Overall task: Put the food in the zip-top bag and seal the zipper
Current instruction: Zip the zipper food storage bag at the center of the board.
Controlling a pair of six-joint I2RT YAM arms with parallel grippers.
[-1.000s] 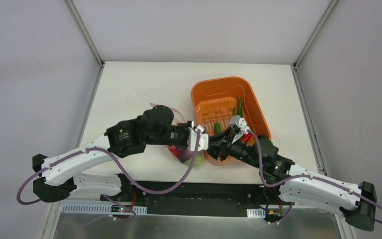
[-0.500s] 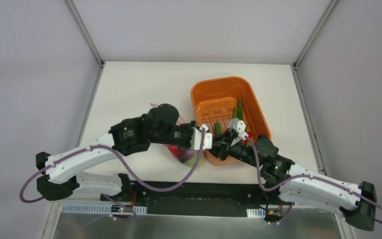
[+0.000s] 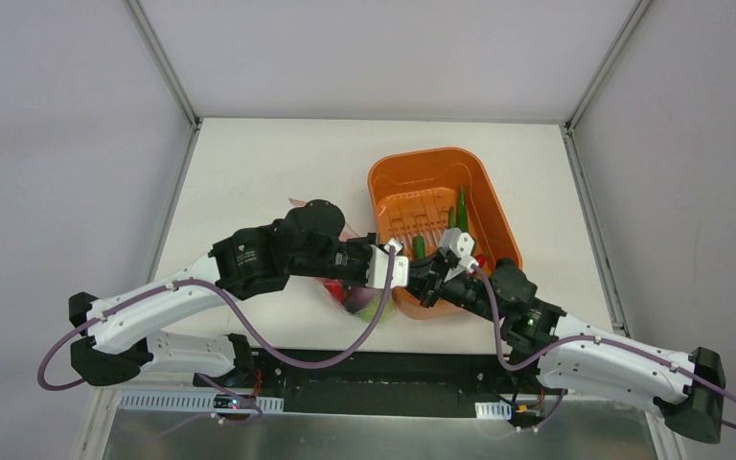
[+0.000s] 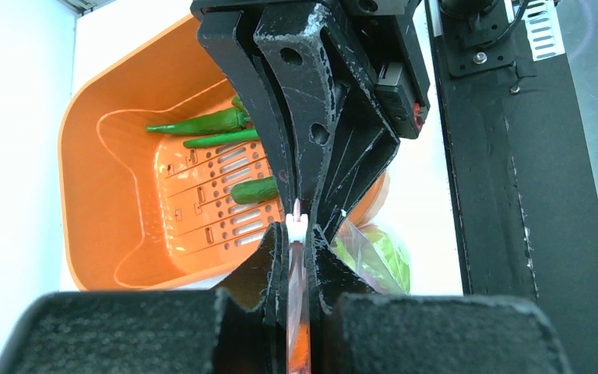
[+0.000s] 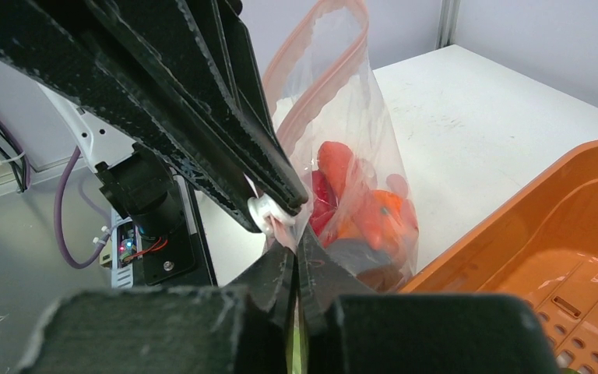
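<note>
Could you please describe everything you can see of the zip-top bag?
The zip-top bag is clear, crinkly plastic with a pink zipper strip along its mouth, whose two sides stand apart. Held upright beside the orange tub, it holds red, orange and dark food. The left pincer and right pincer pinch one end of its mouth.

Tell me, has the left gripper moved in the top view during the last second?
Yes. The left gripper has shifted a little to the right, nearer to the left wall of the orange tub.
</note>
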